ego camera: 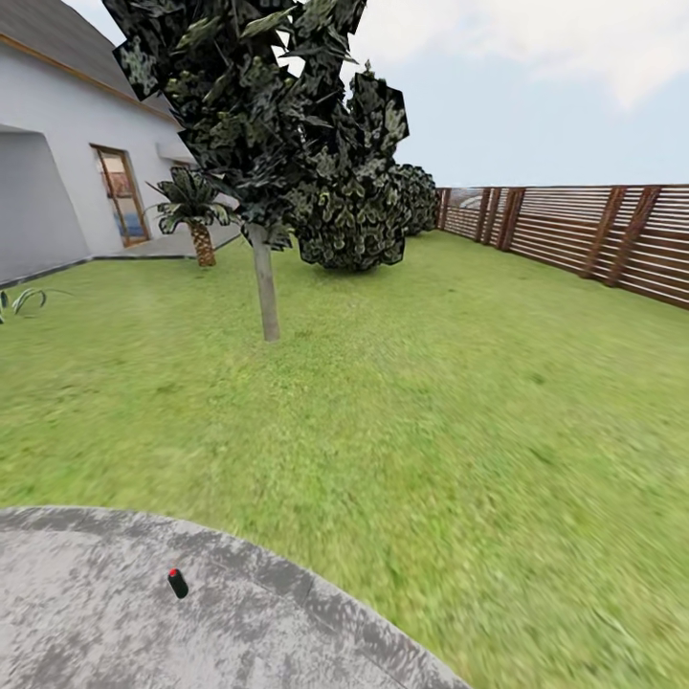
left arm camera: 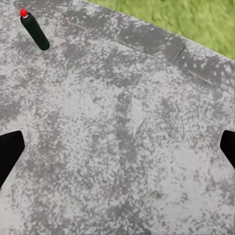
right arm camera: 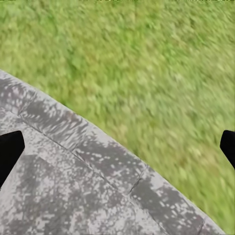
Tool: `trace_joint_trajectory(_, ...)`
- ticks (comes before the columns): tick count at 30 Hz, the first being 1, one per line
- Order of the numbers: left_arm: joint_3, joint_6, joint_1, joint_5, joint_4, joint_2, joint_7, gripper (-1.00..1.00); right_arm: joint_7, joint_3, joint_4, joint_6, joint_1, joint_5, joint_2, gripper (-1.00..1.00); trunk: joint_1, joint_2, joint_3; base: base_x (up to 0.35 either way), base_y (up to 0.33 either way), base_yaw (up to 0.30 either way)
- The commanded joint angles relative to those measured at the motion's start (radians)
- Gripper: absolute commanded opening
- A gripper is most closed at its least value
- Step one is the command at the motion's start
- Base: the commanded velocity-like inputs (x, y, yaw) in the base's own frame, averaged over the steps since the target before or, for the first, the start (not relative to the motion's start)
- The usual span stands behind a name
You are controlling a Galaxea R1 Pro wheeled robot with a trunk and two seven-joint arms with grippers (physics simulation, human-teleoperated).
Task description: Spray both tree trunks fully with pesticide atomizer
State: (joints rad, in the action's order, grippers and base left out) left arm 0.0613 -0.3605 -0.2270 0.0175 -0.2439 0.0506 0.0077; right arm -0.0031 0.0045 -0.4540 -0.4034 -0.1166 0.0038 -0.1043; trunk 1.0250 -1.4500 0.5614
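1. The pesticide atomizer (left arm camera: 34, 30) stands on the floor (left arm camera: 127, 147), well apart from the left gripper (left arm camera: 117, 152), toward its 11 o'clock; jaws spread wide.
2. The right gripper (right arm camera: 117, 152) hangs, jaws apart, over the floor's curved edge beside the lawn (right arm camera: 147, 63).
3. The atomizer is a slim dark cylinder with a red cap; a tree trunk (ego camera: 265, 287) rises at its 12 o'clock.

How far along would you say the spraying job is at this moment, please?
Nothing looks done yet. The pesticide atomizer stands untouched on the concrete floor, and both grippers, left and right, are open and empty. Left: grasp it, then spray the tree trunk on the lawn and a second tree.
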Motion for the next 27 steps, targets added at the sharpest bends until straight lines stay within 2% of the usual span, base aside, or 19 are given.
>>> trace_joint_trajectory(1,0.0,0.0,0.0,0.0,0.0,0.0,0.0,1.0,0.0,0.0,0.0,0.0,0.0,0.0,0.0,1.0,0.0,0.0,0.002,0.309,0.0,0.0)
trace_joint_trajectory(11,0.0,0.0,0.0,0.0,0.0,0.0,0.0,1.0,0.0,0.0,0.0,0.0,0.0,0.0,0.0,1.0,0.0,0.0,0.018,0.325,-0.009,0.0)
trace_joint_trajectory(27,0.0,0.0,0.0,-0.001,0.0,0.0,0.0,1.0,0.0,0.0,0.0,0.0,0.0,-0.001,0.0,1.0,0.0,0.0,0.043,0.334,-0.092,0.0)
